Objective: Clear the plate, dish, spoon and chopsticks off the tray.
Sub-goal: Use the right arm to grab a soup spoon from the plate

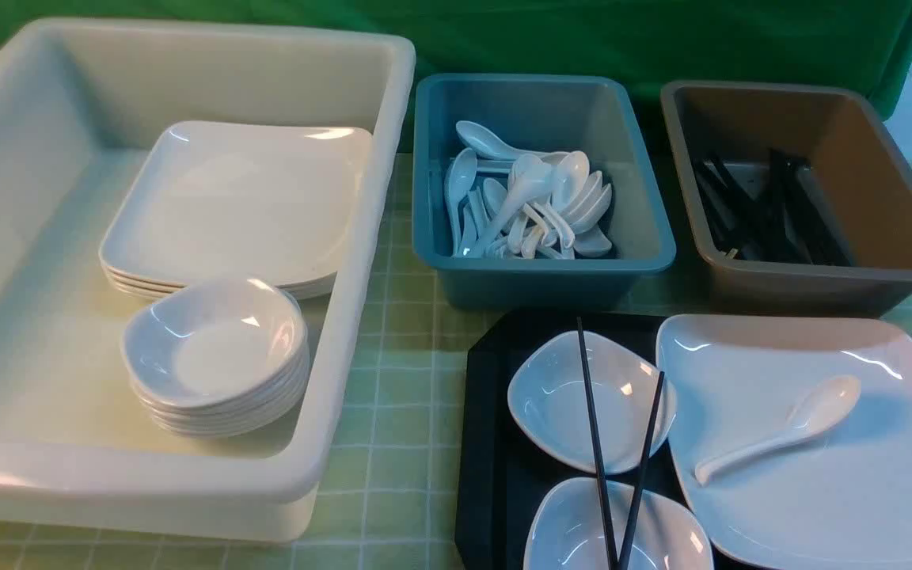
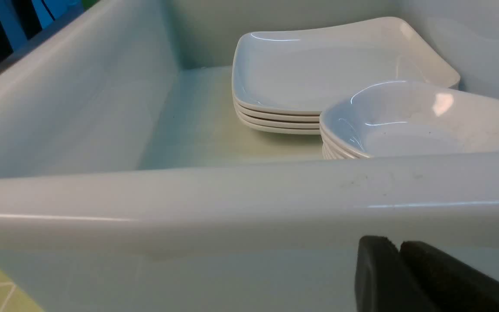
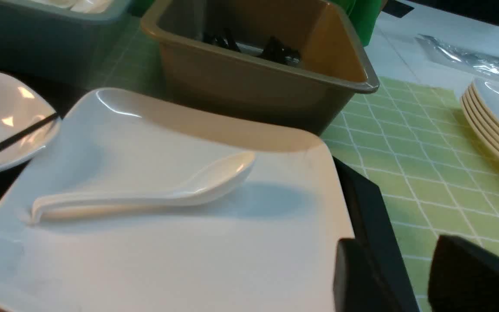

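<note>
The black tray lies at the front right. On it sit the large white square plate with the white spoon lying on it, and two small white dishes. The black chopsticks rest across both dishes. In the right wrist view my right gripper stands open and empty over the tray's right rim, beside the corner of the plate; the spoon is further in. My left gripper is shut and empty, low outside the white bin's front wall.
The white bin at the left holds stacked square plates and stacked dishes. A blue bin holds spoons and a brown bin holds chopsticks. A stack of cream plates stands right of the tray.
</note>
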{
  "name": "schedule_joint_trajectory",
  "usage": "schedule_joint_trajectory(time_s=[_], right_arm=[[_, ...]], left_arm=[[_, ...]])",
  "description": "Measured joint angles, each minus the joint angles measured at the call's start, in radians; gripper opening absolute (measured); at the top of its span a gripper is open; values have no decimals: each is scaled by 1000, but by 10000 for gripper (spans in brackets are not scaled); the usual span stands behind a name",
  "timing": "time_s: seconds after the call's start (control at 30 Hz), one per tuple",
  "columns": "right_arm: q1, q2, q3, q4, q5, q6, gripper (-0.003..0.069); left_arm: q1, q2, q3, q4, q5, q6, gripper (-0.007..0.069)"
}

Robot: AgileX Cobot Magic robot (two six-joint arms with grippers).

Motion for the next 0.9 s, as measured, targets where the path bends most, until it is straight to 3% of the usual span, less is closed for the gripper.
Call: schedule_joint_trajectory(time_s=[0.67, 0.77, 0.9], right_arm=[[0, 0, 0, 0, 0, 0, 242], [0, 0, 0, 0, 0, 0, 242], [0, 0, 0, 0, -4, 0, 242]], left_arm=[[0, 0, 0, 4, -5, 3, 68], [0, 0, 0, -79, -74, -20, 72], [0, 0, 0, -315, -244, -143, 75]])
